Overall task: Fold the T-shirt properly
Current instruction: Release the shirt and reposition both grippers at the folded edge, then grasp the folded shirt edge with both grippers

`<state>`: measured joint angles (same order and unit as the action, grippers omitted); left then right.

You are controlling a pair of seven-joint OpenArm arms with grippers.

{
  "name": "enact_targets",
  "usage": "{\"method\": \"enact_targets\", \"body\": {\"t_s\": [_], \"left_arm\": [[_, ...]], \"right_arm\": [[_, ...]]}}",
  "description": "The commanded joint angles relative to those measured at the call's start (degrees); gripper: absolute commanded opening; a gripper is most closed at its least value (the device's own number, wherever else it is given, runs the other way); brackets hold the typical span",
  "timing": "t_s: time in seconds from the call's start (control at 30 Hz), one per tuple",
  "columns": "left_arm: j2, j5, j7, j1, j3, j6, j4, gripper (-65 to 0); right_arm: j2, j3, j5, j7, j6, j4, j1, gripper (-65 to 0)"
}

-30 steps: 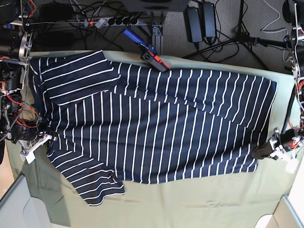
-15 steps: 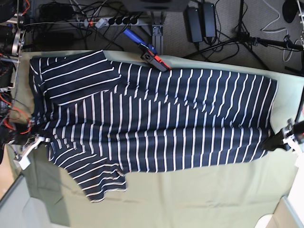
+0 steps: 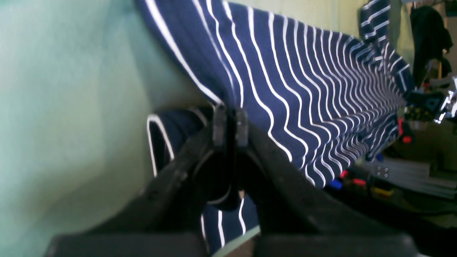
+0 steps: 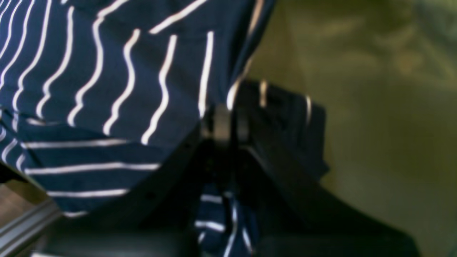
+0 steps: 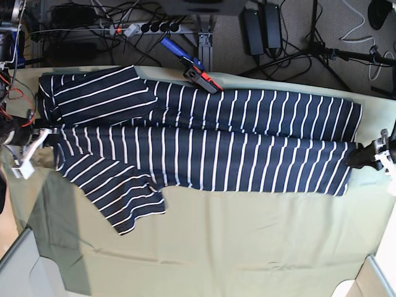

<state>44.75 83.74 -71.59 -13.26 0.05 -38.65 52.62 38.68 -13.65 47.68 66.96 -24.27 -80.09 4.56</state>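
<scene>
Two grippers pinch the shirt (image 5: 204, 145), which stretches across the middle of the base frame over the green cloth (image 5: 247, 247). Left gripper (image 3: 230, 123) is clamped on the hem corner at right; right gripper (image 4: 225, 125) is clamped on the edge at left, a sleeve hanging below.

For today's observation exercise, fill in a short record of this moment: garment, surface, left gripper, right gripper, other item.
garment: T-shirt, dark with white stripes, near edge lifted off the cloth
surface: pale green cloth
left gripper: shut on the T-shirt's edge
right gripper: shut on the T-shirt's edge
other item: blue and red tool at the far edge, beside the T-shirt
</scene>
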Motion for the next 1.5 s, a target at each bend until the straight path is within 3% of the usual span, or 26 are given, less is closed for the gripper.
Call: {"method": "enact_targets", "body": {"t_s": [0.0,0.2,0.3,0.33,0.43,0.5,0.7,0.9,1.23,1.47], "left_arm": [[1.97,1.26,0.61,-0.52,-0.39,-1.35,0.74,-65.0],[2.05,1.26,1.31,1.42,-0.39,-1.35,0.74,-65.0],[2.08,1.26,2.27,1.33,-0.39,-1.35,1.20,-52.3],[2.08,1.26,2.36,1.36,-0.39,-1.35,1.46,-46.5],[2.10,1.26,2.36,1.33,-0.39,-1.35,2.12,-35.5],[2.16,1.26,2.34,1.33,-0.39,-1.35,2.58,-35.4],[2.95,1.26,2.08,1.33,-0.39,-1.35,6.10,-35.4],[2.86,1.26,0.72,1.40,-0.39,-1.35,14.75,-35.4],[2.86,1.07,1.09,1.40,-0.39,-1.35,22.51,-35.4],[2.86,1.05,1.09,1.44,-0.39,-1.35,22.51,-35.4]], "right_arm": [[1.62,-1.81,0.09,-0.52,-4.42,-1.62,-0.52,-65.0],[1.44,-5.55,-1.68,-2.10,-4.33,-3.19,-6.05,-65.0],[1.14,-5.55,-4.26,-2.93,-4.24,-3.04,-6.01,-65.0],[1.18,-5.55,-4.74,-3.26,-4.24,-3.04,-5.99,-59.2],[1.16,-5.57,-5.29,-4.02,-4.22,-3.04,-5.99,-28.4],[1.16,-5.95,-5.77,-4.48,-4.02,-3.06,-5.79,-21.4],[1.16,-9.40,-6.27,-9.40,-3.98,-3.10,-2.89,-21.5],[-0.09,-7.45,-7.48,-13.42,-4.04,-1.29,4.94,-21.6],[-8.28,4.70,-14.14,-19.71,-4.04,15.50,18.82,-21.6],[-13.25,10.36,-17.46,-20.92,-4.04,21.38,21.73,-21.6]]}}
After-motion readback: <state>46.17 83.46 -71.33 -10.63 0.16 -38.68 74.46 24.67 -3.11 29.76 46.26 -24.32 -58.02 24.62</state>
